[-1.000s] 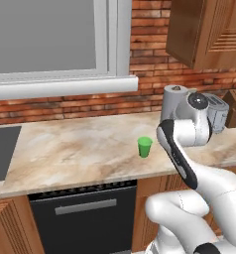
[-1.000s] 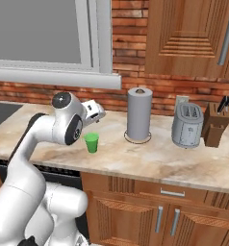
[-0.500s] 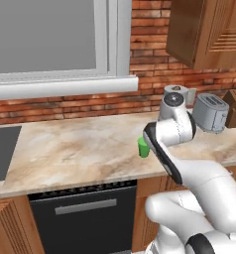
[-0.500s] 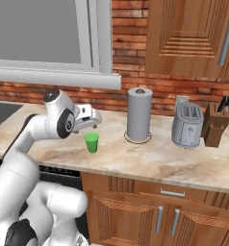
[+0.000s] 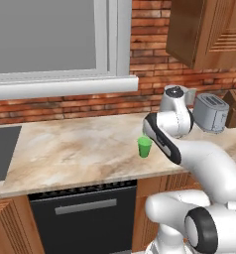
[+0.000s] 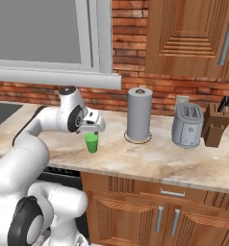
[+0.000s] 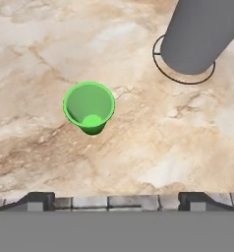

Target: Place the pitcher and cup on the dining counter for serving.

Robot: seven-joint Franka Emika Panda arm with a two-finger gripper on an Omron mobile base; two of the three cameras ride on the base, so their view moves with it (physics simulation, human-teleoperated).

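- We have our gripper (image 6: 94, 130) spread wide and empty, hanging just above the cup (image 6: 91, 143).
- The cup stands upright on the marbled wall counter (image 6: 150, 161) below the window.
- The grey paper towel roll (image 6: 139, 114) stands near it, on a ring stand beside the toaster (image 6: 187, 125).

1. Left base view: behind the arm, facing the brick wall across the beige marbled surface (image 5: 70, 149).
2. Right base view: same surface, opposite side.
3. Hand view: close, straight down onto the small translucent green cup (image 7: 89, 107), shared by all.
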